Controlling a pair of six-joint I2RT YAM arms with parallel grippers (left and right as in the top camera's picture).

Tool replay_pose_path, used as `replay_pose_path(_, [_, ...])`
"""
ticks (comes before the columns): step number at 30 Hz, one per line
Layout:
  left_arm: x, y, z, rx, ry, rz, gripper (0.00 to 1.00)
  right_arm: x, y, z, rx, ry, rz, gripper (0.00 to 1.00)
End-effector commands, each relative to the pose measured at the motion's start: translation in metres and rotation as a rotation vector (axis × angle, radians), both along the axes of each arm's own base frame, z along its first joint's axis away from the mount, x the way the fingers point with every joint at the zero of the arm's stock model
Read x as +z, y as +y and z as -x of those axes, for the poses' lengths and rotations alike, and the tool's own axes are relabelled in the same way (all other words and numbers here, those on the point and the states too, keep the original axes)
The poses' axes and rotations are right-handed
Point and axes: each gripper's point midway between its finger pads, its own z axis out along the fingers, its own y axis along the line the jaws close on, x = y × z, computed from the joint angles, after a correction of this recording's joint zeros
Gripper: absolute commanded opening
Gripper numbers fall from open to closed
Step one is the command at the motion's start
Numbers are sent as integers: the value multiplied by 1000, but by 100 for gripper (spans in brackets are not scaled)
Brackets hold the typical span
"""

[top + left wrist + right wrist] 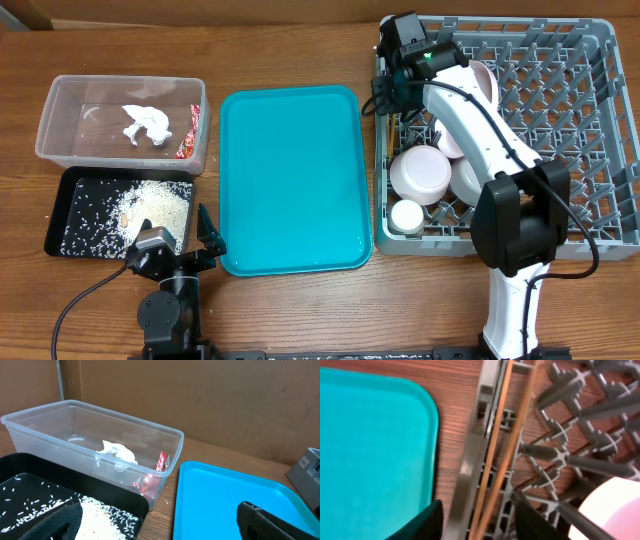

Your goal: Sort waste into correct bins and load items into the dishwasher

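Your right gripper [480,521] hangs over the rack's [590,130] left wall, near its 11 o'clock corner. Its fingers stand apart; the two chopsticks [507,445] run between them without being pinched, lying side by side along that wall and pointing toward 12 in the wrist view. In the rack, a bowl [423,172] sits at about 8 o'clock, with the cup [407,215] just at its 7.

Your left gripper [155,522] is spread wide and holds nothing — it sits low between the black tray [75,190] and the teal tray [290,180]. The rice [155,205] lies in the black tray. The clear tub [70,100], at that tray's 12 o'clock, holds the napkin [147,122] and the red wrapper [190,130].
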Motion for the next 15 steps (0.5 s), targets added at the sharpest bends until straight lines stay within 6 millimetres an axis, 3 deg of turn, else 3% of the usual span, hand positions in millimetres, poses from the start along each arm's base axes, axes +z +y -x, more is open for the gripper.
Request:
replay_pose_path(1, [1,1,1,5,-5,-12,100,21,2,0,-25,-37,-27,50])
replay_pose_path(4, [1,1,1,5,-5,-12,100,42,1,4,-26,-67,-39,49])
replay_pose_path(8, [1,1,1,5,-5,-12,100,100,11,23,6,-155,-74,50])
replay_pose_path(11, [1,1,1,5,-5,-12,100,169,29,55,70,-277,-127,51])
replay_pose_path(13, [1,1,1,5,-5,-12,100,223,43,90,135,-387,-173,52])
replay_pose_path(15, [1,1,1,5,-5,-12,100,258,53,121,182,-461,-206,55])
